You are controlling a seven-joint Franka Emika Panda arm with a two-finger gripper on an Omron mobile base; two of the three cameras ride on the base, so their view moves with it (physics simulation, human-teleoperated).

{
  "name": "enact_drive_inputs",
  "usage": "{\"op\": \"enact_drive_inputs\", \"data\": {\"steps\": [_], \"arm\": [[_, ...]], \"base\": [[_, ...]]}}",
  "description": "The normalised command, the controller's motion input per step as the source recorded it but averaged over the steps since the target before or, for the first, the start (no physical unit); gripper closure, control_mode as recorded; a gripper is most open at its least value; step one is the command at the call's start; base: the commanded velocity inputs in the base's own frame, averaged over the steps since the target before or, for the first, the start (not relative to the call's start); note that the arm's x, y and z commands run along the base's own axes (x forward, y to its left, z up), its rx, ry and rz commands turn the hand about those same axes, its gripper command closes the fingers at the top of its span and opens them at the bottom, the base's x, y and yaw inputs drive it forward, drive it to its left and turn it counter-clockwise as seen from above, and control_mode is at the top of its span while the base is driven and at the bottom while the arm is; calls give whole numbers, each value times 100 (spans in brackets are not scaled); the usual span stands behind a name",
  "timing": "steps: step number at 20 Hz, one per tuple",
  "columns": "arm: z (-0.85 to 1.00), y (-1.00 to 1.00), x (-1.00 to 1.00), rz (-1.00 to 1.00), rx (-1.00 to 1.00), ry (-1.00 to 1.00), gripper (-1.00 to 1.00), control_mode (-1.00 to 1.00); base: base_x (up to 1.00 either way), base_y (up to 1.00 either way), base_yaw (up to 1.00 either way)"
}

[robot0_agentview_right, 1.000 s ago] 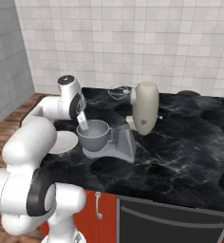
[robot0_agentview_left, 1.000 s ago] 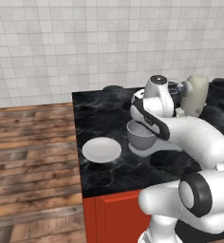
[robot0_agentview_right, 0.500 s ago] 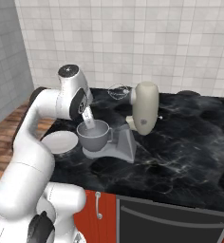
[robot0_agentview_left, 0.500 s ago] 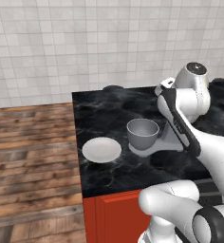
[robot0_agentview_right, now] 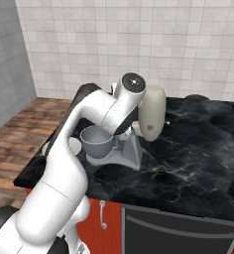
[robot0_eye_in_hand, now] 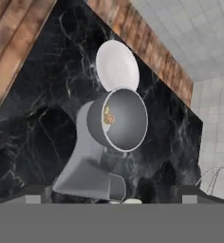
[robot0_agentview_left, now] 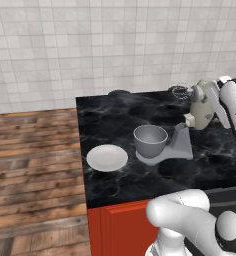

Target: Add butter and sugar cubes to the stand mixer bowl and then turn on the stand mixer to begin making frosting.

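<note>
The stand mixer bowl (robot0_agentview_left: pixel 150 140) (robot0_agentview_right: pixel 96 141) (robot0_eye_in_hand: pixel 121 119) is a grey metal bowl on the stand mixer's flat grey base (robot0_agentview_left: pixel 178 146). Low against the bowl's inner wall lie the yellowish butter (robot0_eye_in_hand: pixel 107 111) and the tan sugar cubes (robot0_eye_in_hand: pixel 110 119). The stand mixer's cream head (robot0_agentview_left: pixel 202 107) (robot0_agentview_right: pixel 152 112) is tilted back, and its wire whisk (robot0_agentview_left: pixel 180 91) (robot0_eye_in_hand: pixel 219 182) hangs clear of the bowl. My gripper (robot0_eye_in_hand: pixel 113 195) hovers above the mixer's neck, looking down into the bowl. It is open with nothing between its fingers. My forearm (robot0_agentview_right: pixel 109 109) crosses in front of the plate.
A flat white plate (robot0_agentview_left: pixel 107 157) (robot0_eye_in_hand: pixel 117 65) lies on the black marble counter (robot0_agentview_left: pixel 115 125) left of the bowl. The counter's left edge drops to a wooden floor (robot0_agentview_left: pixel 35 150). A tiled wall stands behind the counter, and red cabinet fronts (robot0_agentview_left: pixel 120 225) sit below it.
My arm has lifted away from over the bowl and swung right toward the mixer head. The gripper has stayed open. Bowl and plate have not moved.
</note>
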Motion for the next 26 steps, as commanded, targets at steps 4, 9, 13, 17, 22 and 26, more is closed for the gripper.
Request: {"op": "enact_drive_inputs", "data": {"steps": [4,9,13,17,22,26], "arm": [[-25,-53,13,0,25,-24,-100,-100],[-13,-46,17,0,19,-23,-100,-100],[1,-49,27,0,16,-18,-100,-100],[3,-46,46,0,13,-8,-100,-100],[3,-40,42,0,7,-4,-100,-100],[12,-35,14,0,5,-6,-100,-100]], "base": [[0,0,0],[0,0,0],[0,0,0],[0,0,0],[0,0,0],[0,0,0]]}}
